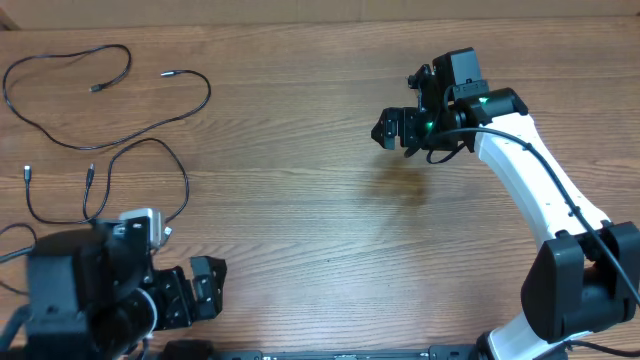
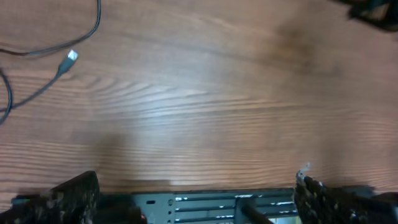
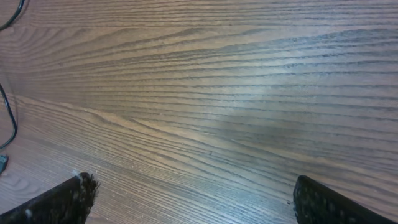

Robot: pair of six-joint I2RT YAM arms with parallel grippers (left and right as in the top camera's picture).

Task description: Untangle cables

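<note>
**Cables looped at the far left, both grippers wide open and empty**

The thin, flexible black cables (image 1: 60, 55) with small metal-tipped ends lie in loose, open loops on the brown wood-grain table (image 1: 320, 220). From overhead, all of them are in its left part.

The farthest loop has its long axis running left to right along the far edge. One plug (image 1: 95, 88) sits inside that loop with its tip toward the left. Just to the right, another plug (image 1: 165, 73) also points left. Its cord sweeps right, then curves back toward the near left.

Closer in, a third plug (image 1: 27, 172) and a fourth plug (image 1: 90, 168) lie apart, both with their tips toward the far edge. Their cords drop toward the near edge and meet in a shallow U. An arch of cord (image 1: 150, 142) rises beside them and comes down just beside the pale grey housing (image 1: 145, 222) on the left arm. Where the strands cross, I cannot tell which belongs to which cable.

The left gripper (image 2: 196, 183) sits at the near-left corner facing right. Its jaws are spread fully, with nothing held between them. Its wrist view shows a silvery plug lying well clear of the fingers.

The right gripper (image 3: 196, 186) is well apart from the cables, right of centre and facing left. Its jaws are equally wide and it holds nothing. A sliver of cord shows at the left edge of its wrist view.
</note>
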